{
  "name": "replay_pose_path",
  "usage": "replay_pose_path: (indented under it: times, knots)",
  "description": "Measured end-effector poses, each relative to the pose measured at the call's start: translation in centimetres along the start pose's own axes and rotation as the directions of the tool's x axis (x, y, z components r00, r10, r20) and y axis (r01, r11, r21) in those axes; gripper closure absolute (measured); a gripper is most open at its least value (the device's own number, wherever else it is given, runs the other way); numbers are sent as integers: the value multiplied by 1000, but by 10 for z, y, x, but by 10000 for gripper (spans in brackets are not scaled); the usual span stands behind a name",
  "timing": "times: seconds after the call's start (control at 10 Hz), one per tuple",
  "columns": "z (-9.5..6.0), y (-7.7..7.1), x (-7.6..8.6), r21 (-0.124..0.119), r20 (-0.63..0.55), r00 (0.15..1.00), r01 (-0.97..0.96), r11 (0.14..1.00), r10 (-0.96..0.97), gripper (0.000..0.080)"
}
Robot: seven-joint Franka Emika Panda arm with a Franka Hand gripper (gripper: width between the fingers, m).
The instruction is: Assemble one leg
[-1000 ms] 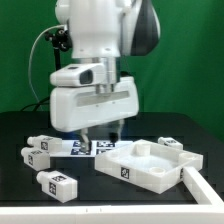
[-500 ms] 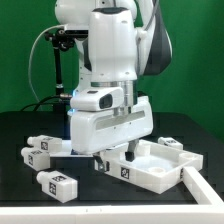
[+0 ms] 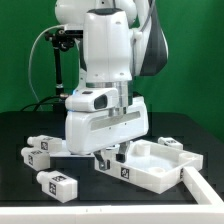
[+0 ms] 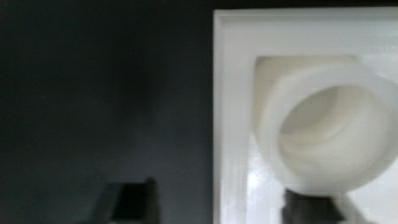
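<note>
Three legs, small white square posts with black-and-white tags, lie at the exterior view's left: two close together (image 3: 37, 155) and one nearer the front (image 3: 55, 184). Another leg (image 3: 168, 143) lies behind the large white panel with raised rim (image 3: 155, 172). My gripper (image 3: 109, 158) hangs low over the panel's left edge, open and empty. In the wrist view the gripper (image 4: 214, 205) straddles the panel's rim (image 4: 237, 100): one dark finger (image 4: 130, 200) is over the black table, the other inside the panel, beside its round hollow (image 4: 338, 120). Neither finger touches the rim.
The marker board lies behind my gripper, mostly hidden by the arm. A white bar (image 3: 198, 188) runs along the front right corner of the black table (image 3: 20, 195). A green wall stands behind.
My gripper has moved from above the marker board forward and down to the panel's left edge. The legs and the panel have not moved.
</note>
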State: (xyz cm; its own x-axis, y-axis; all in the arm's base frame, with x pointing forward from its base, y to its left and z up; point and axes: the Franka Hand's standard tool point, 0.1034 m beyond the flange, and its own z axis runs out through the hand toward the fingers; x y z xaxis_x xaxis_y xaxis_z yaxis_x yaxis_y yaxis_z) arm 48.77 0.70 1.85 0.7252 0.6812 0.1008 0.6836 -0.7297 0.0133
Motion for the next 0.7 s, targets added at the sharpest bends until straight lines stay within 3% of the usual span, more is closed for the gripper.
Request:
replay_pose_path:
  times: [0.1, 0.2, 0.3, 0.4, 0.7]
  knots:
    - [0, 0, 0, 0, 0, 1000, 0, 1000, 0, 530]
    - [0, 0, 0, 0, 0, 1000, 0, 1000, 0, 666]
    - [0, 0, 0, 0, 0, 1000, 0, 1000, 0, 666]
    - [-1, 0, -2, -1, 1, 1000, -3, 1000, 3, 748]
    - [-8, -2, -23, -5, 20, 998, -54, 999, 54, 748]
